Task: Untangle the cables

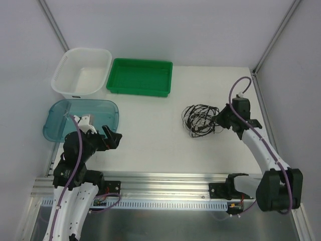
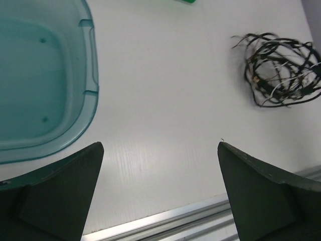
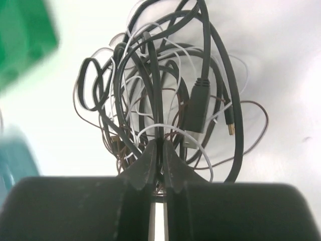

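Right pincer [image 3: 159, 146] — tight on the cables [image 3: 198, 100] — left pincer [image 2: 159, 145] agape.

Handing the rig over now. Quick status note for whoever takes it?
Left gripper: open, empty, above the table beside the teal bin.
Right gripper: shut on strands at the right side of the cables.
The cables lie in one tangled clump, right of centre.
Done: a grip only, nothing separated.
Left: pull the strands apart.

No writing is showing anywhere I'm looking, and the small dark mark [image 1: 75, 95] on the white basket [image 1: 85, 49] is looking too tiny to read.
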Controlling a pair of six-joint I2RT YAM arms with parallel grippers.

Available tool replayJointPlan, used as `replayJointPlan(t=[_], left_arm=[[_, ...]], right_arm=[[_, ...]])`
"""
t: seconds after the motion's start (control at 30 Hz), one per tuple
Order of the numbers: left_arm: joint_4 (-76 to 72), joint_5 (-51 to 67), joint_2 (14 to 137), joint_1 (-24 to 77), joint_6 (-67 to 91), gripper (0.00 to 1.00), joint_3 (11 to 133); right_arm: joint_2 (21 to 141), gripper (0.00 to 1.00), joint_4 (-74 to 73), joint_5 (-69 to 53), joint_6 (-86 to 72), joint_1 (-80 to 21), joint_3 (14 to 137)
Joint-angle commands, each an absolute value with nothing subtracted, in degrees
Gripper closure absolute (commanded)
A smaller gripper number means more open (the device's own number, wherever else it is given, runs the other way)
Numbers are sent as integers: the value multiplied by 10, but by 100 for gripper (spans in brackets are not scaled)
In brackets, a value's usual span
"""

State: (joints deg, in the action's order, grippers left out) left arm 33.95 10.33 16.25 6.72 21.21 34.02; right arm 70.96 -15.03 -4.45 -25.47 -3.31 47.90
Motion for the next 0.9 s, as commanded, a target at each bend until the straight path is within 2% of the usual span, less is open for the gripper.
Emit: replayJointPlan(t=[0.0, 0.13, 0.27, 0.33, 0.37, 0.4, 0.43, 0.47, 0.5, 0.63, 0.7, 0.87], left_arm=[[311, 208, 199, 68, 208, 1, 398], [310, 278, 255, 69, 246, 1, 445], [307, 341, 317, 80, 287, 1, 459], [302, 320, 350, 108, 306, 1, 463], [300, 302, 360, 157, 311, 1, 464], [296, 274, 382, 185, 318, 1, 467], [293, 229, 394, 212, 329, 1, 472], [287, 202, 406, 270, 336, 1, 475], [287, 179, 431, 293, 340, 1, 478], [272, 81, 500, 380, 363, 1, 490], [261, 36, 532, 404, 372, 1, 499], [254, -45, 670, 482, 386, 1, 569]], right_arm=[[622, 99, -192, -99, -188, -89, 421], [551, 99, -184, -137, -183, -192, 403], [573, 99, -181, -157, -141, -273, 424], [589, 99, -198, -123, -129, -293, 433], [598, 99, -210, -102, -133, -293, 436], [609, 98, -232, -65, -139, -290, 440], [613, 96, -277, 21, -153, -284, 444], [614, 93, -294, 52, -156, -280, 446], [607, 73, -307, 74, -158, -279, 447], [571, 29, -351, 102, -141, -280, 456], [548, 21, -365, 109, -133, -285, 466], [487, 20, -374, 89, -127, -305, 465]])
